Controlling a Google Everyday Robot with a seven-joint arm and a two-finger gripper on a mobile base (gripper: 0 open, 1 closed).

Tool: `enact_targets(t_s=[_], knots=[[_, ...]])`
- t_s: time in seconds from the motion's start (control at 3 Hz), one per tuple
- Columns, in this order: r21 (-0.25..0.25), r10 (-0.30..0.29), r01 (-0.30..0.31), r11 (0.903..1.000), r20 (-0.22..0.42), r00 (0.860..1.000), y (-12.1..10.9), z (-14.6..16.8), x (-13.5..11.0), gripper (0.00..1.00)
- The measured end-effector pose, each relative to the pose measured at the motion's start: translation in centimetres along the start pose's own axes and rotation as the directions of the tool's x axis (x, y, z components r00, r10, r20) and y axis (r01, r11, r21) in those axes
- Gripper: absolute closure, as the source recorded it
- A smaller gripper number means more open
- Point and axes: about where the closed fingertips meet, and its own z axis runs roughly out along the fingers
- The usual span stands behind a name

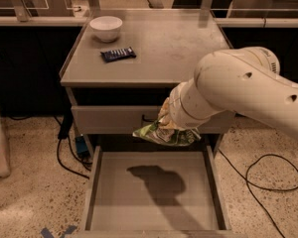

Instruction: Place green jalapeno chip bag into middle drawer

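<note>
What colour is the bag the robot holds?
Light green, shiny crumpled foil bag, in the camera view; gripper holds it above the grey drawer.

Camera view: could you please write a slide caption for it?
The gripper holds the green jalapeno chip bag over the open middle drawer.

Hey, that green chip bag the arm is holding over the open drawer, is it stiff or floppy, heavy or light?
Probably floppy: the chip bag sags crumpled below the gripper, which hangs above the drawer. Likely light, since a pinch at its top carries it. The shiny foil may slip.
</note>
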Motion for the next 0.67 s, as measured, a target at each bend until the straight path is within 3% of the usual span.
enact_targets(t_s=[0.67], knots=[[-0.004, 0.032, -0.032, 0.9995, 0.008, 0.999, 1.1, 1.2, 0.7, 1.0]])
